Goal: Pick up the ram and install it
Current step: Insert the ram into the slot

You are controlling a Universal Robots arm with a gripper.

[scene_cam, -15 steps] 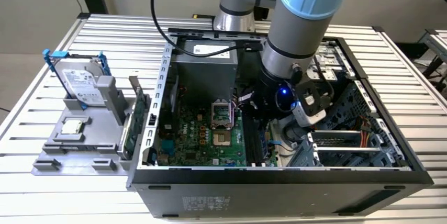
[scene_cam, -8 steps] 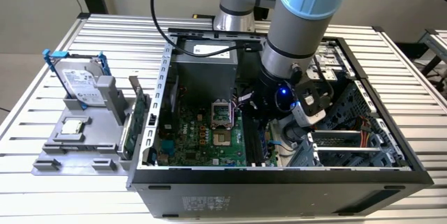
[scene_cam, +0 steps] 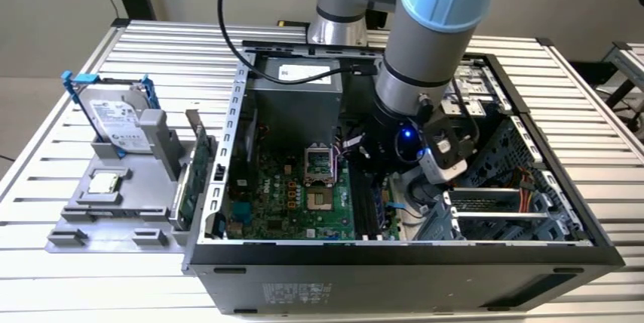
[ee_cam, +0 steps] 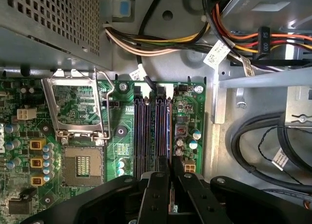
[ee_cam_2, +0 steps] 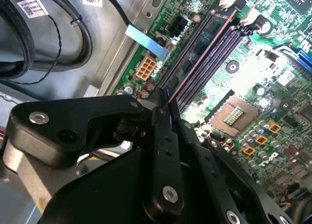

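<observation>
My claw (ee_cam: 169,173) is clenched on the ram (ee_cam_2: 204,46), down inside the case (scene_cam: 403,251). The stick sits edge-on in the outermost motherboard slot (ee_cam: 168,131).

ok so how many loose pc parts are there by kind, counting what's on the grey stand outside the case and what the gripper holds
hard drive: 1
expansion card: 1
square chip: 1
ram, held in the gripper over the motherboard slots: 1
Total: 4

The ram's (ee_cam_2: 204,44) near end is hidden behind the claw (ee_cam_2: 163,104).
</observation>
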